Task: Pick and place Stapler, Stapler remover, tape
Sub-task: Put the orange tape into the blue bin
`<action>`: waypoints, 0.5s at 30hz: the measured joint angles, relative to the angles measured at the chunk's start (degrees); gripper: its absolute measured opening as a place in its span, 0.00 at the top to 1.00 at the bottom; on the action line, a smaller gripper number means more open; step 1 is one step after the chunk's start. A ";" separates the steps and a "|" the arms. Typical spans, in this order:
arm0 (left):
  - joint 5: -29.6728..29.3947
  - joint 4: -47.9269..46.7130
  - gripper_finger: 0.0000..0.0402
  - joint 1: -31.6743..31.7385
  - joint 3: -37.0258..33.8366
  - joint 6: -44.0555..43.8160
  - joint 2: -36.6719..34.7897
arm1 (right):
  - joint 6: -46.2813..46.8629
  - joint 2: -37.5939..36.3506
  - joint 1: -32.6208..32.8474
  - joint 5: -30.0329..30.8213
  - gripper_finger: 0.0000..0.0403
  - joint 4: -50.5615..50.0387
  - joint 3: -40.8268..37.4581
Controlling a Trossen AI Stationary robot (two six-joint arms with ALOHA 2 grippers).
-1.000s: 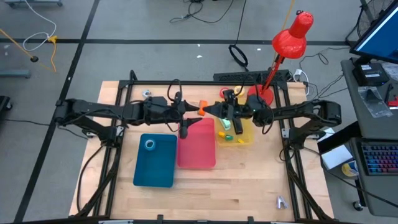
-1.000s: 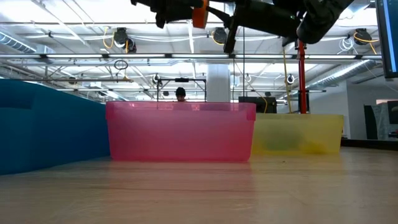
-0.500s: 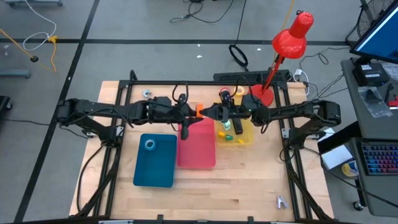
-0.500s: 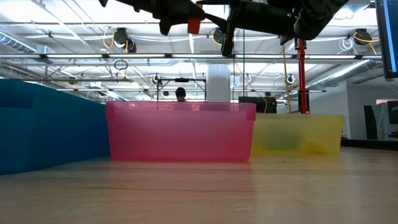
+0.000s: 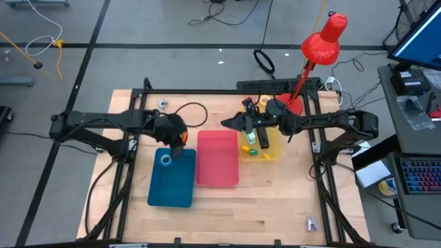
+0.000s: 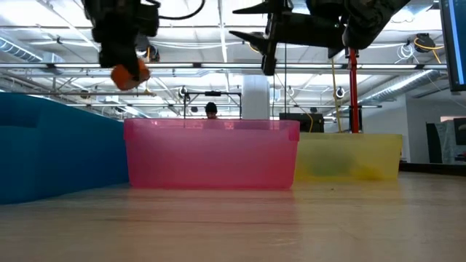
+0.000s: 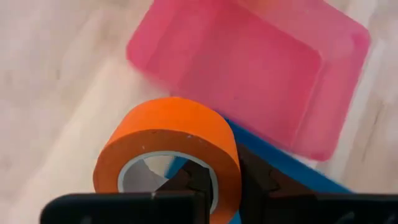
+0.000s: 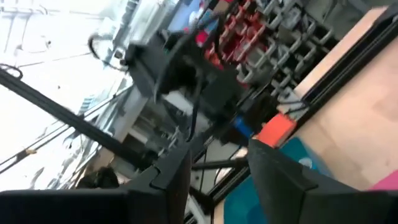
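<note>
My left gripper [image 5: 180,140] is shut on an orange tape roll [image 7: 168,146] and hangs over the far end of the blue tray [image 5: 172,180]; in the low view the roll [image 6: 125,75] sits just below the fingers. A blue tape roll [image 5: 166,160] lies flat on that tray's floor. My right gripper [image 5: 226,124] is open and empty, held level high above the far edge of the pink tray [image 5: 218,160], its fingers [image 6: 251,12] pointing toward the table's left. The yellow tray [image 5: 267,149] holds small green and yellow items. My left gripper has the orange roll by its wall [image 7: 222,167], one finger inside the ring and one outside. The fingers come from above, pointing down. The roll is lifted clear, above the blue tray's far end.
A red desk lamp [image 5: 322,39] stands with its base at the table's far right corner, behind the yellow tray. A small metal piece [image 5: 162,104] lies at the far left. Bare wood lies along the near edge [image 5: 262,213]. A person [image 6: 211,109] shows far behind.
The two grippers met at the orange roll above the pink tray's far edge. My left gripper then carried the roll toward the table's left and near side and lower, tipping its fingers downward over the blue tray. My right gripper stayed in place.
</note>
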 joint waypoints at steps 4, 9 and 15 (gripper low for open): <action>0.22 -2.42 0.91 -2.62 0.08 -8.58 1.28 | -0.02 0.07 -1.27 -0.09 0.62 1.90 -0.02; -0.52 -3.05 0.91 -5.54 0.09 -11.57 6.89 | -0.72 0.09 -1.73 -0.16 0.62 1.44 -0.07; 1.67 -5.27 0.91 -7.10 0.04 -12.20 12.94 | -1.25 0.09 -1.68 -0.24 0.62 1.43 -0.07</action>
